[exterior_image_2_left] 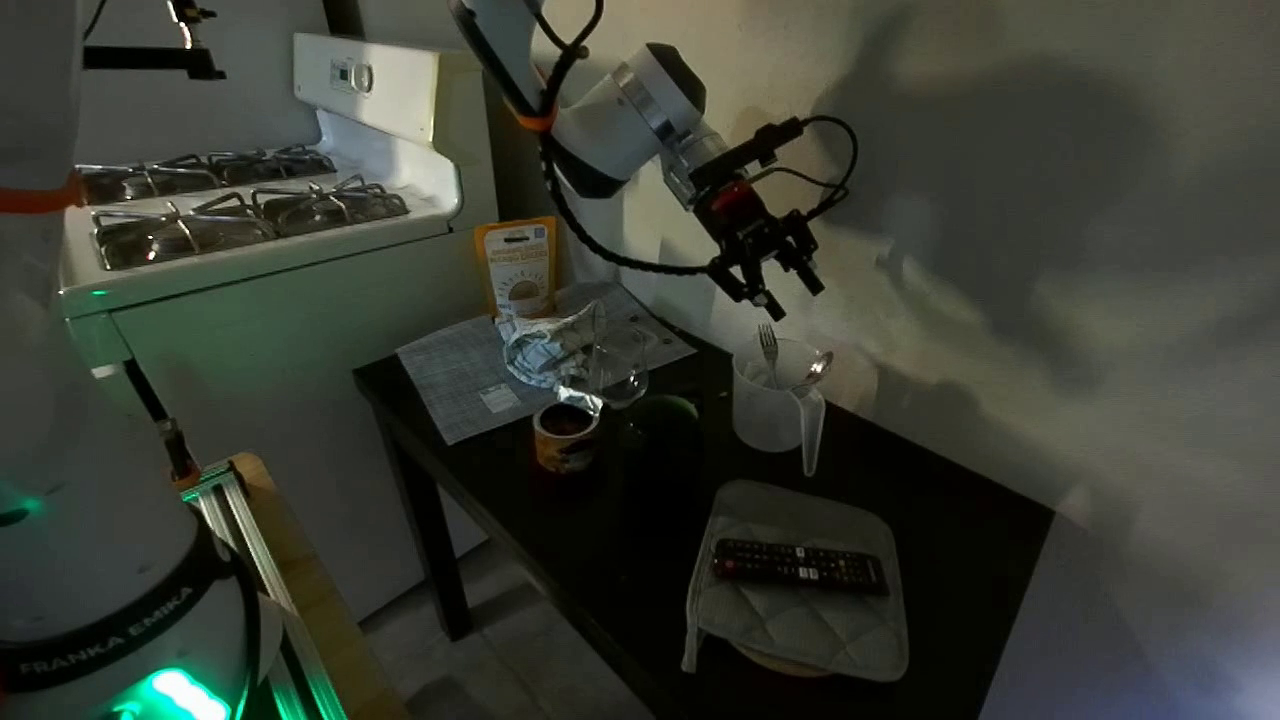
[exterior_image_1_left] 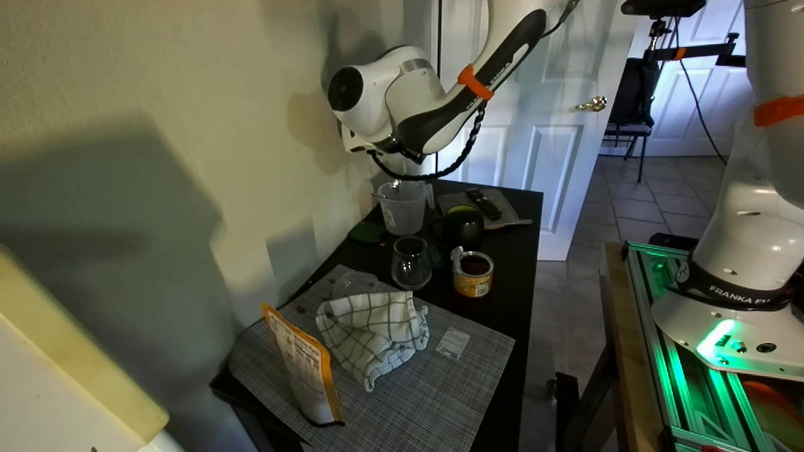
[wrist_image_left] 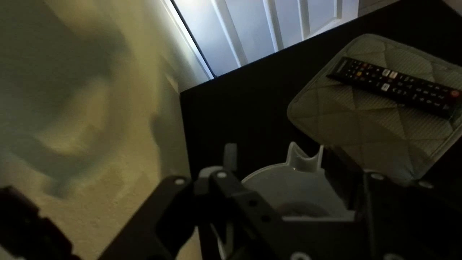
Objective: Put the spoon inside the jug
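Observation:
The jug (exterior_image_1_left: 404,210) is a greyish translucent tapered container near the wall; in an exterior view its handle faces forward (exterior_image_2_left: 762,415). The spoon (exterior_image_2_left: 818,368) is in the jug, its shiny bowl up at the rim near the handle. A fork (exterior_image_2_left: 768,345) also stands in the jug, tines up. My gripper (exterior_image_2_left: 795,295) is open and empty, tilted downward above the jug, apart from the cutlery. In the wrist view the jug's rim (wrist_image_left: 288,180) shows between my open fingers (wrist_image_left: 283,157); the spoon cannot be made out there. The arm hides my gripper in an exterior view.
A stemless glass (exterior_image_1_left: 411,267), an open can (exterior_image_1_left: 472,276) and a dark cup (exterior_image_1_left: 463,226) stand close to the jug. A remote (exterior_image_2_left: 800,565) lies on a grey pot holder (exterior_image_2_left: 850,640). A cloth (exterior_image_1_left: 377,329) and an upright pouch (exterior_image_1_left: 304,364) are on the placemat. The wall is close behind.

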Available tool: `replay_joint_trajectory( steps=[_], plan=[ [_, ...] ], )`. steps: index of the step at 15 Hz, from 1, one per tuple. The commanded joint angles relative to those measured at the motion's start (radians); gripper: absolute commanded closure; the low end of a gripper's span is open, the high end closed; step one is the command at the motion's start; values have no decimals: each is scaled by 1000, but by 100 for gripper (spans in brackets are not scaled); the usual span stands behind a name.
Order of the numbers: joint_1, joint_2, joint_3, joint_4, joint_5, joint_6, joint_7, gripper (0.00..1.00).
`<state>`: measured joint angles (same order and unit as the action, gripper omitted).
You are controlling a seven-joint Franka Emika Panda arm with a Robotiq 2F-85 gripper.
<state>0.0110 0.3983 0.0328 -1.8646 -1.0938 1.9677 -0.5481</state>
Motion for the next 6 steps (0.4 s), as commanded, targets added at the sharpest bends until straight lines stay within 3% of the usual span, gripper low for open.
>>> replay_joint_trajectory(
  steps=[1,5,6],
  plan=[
    [21,-139,30,-121,16,-83,-80,3],
    [41,-288,73,-273,83,-158,-98,0],
    [35,-185,58,-155,46,-149,-98,0]
  ],
)
